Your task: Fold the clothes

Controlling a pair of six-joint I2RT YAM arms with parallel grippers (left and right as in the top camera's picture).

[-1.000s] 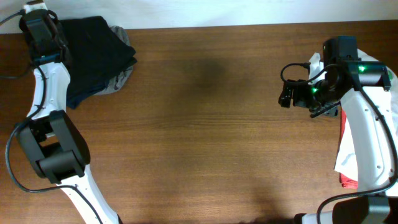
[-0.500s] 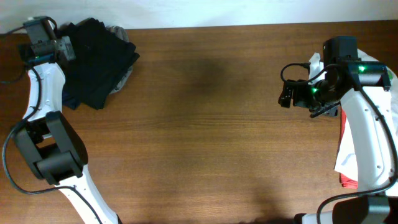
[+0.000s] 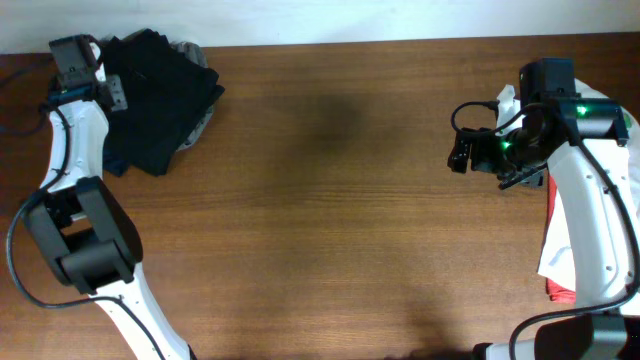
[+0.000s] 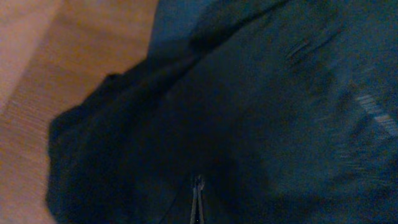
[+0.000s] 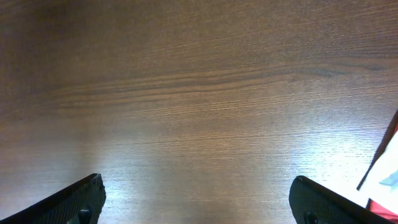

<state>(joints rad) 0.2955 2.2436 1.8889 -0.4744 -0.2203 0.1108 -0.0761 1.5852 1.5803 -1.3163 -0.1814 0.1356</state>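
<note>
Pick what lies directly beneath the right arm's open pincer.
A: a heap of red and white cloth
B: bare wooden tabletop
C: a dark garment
B: in the right wrist view, only the wood grain of the table shows between the spread fingers of the right pincer, and the red and white cloth sits just at the frame's edge.
</note>
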